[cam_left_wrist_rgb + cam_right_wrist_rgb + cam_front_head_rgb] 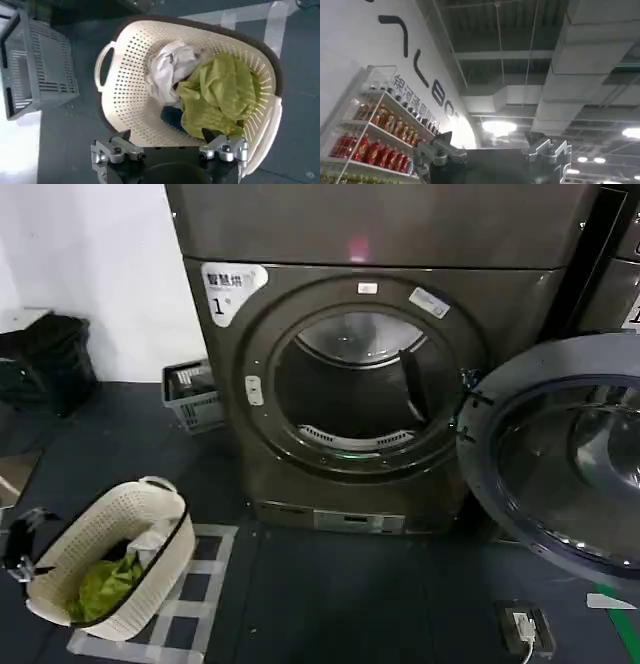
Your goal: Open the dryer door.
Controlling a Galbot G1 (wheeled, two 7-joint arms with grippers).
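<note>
Two grippers, both with jaws spread, holding nothing: left gripper (pixel 170 150) above laundry basket (pixel 125 75), right gripper (pixel 492 150) aimed at ceiling. Dryer door (pixel 560 454) swung fully open right of dryer (pixel 400 334). Likely risk: swinging back if bumped.

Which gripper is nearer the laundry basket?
Left. The left gripper hangs just above the laundry basket, jaws open. The right gripper points up at the ceiling, away from it.
</note>
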